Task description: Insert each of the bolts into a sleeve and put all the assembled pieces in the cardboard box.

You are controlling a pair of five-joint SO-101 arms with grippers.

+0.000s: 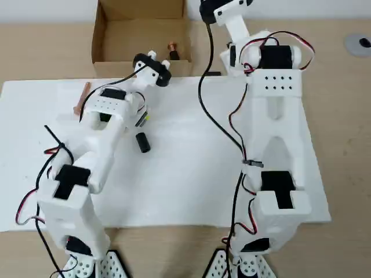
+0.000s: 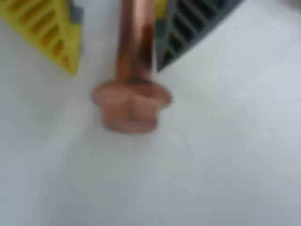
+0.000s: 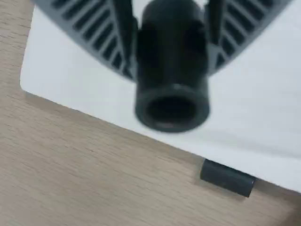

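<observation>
The left pincer [image 2: 117, 42] clenches a bolt [image 2: 134, 70] by its shank; the right pincer [image 3: 171, 47] grips a sleeve [image 3: 172, 94]. I'd line shank and bore straight before pushing.

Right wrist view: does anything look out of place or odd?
A loose sleeve lies along the white sheet's edge, seemingly off it on the bare table. Nothing looks damaged or spilled.

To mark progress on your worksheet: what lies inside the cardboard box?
One bolt with a black sleeve on its end lies by the box's near wall. The floor just behind that wall is hidden.
</observation>
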